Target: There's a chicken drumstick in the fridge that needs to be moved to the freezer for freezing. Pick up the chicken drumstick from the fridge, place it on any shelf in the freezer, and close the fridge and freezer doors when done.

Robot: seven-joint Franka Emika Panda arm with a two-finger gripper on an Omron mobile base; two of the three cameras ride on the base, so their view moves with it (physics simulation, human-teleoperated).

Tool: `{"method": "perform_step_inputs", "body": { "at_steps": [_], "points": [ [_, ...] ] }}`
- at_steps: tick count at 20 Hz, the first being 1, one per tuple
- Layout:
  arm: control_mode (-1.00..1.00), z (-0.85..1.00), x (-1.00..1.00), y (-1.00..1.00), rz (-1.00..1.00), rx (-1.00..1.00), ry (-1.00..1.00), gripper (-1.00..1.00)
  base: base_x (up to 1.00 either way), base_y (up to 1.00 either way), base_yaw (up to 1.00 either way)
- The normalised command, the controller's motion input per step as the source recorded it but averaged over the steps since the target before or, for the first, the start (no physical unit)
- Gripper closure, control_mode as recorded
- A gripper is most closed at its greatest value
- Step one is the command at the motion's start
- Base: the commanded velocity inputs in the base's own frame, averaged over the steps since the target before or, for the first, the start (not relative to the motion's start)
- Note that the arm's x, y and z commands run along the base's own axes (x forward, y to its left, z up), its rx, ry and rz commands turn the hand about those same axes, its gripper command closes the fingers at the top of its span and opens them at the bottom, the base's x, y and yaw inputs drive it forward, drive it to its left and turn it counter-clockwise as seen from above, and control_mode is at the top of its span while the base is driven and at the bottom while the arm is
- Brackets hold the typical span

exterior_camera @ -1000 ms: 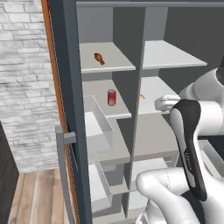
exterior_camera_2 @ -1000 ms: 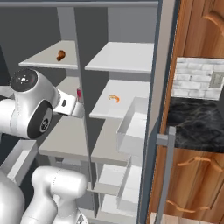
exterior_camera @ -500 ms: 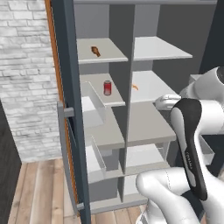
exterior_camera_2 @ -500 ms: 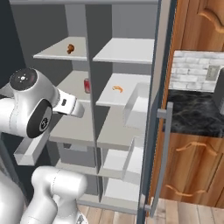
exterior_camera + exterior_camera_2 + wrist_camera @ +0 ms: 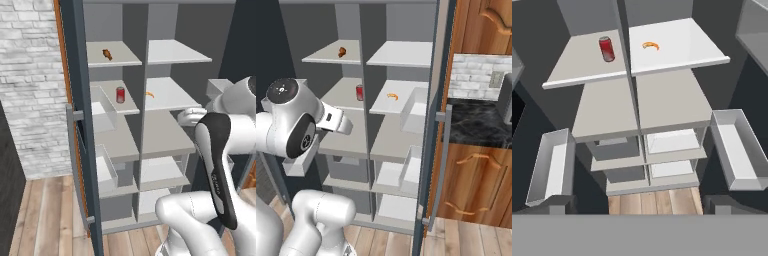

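Observation:
The chicken drumstick (image 5: 106,54) (image 5: 342,51) lies on the top shelf (image 5: 122,59) of the freezer (image 5: 116,135), the narrower left half of the dark unit. The fridge (image 5: 172,95) is the wider right half beside it. Both doors stand wide open: the freezer door (image 5: 80,125) on the left and the fridge door (image 5: 437,100) on the right, each with a grey bar handle. My gripper (image 5: 638,204) hangs open in front of the unit at mid height, a way back from the shelves, nothing between its fingers. In the hand view it looks down over the middle and lower shelves.
A red soda can (image 5: 120,94) (image 5: 606,49) stands on the freezer's second shelf. A thin orange curved bit (image 5: 651,46) lies on the fridge shelf beside it. Pale bins (image 5: 549,167) (image 5: 737,150) jut from both doors. A brick wall (image 5: 30,75) is left; wooden cabinets (image 5: 476,170) are right.
The whole picture has drawn back from the unit, so the base has moved away; lower shelves and wood floor now show. The gripper stays open and empty.

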Motion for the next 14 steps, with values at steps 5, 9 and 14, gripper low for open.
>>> {"method": "perform_step_inputs", "body": {
  "at_steps": [5,9,14],
  "points": [
    [-1.0,0.0,-0.26,-0.02,0.0,0.0,-0.03,-1.0,0.0,0.0,0.0],
    [-1.0,0.0,-0.91,-0.37,0.0,0.0,-0.15,-1.0,0.0,0.0,0.0],
    [-1.0,0.0,-0.42,-0.88,0.0,0.05,-0.26,-1.0,0.0,0.0,0.0]
  ]
}}
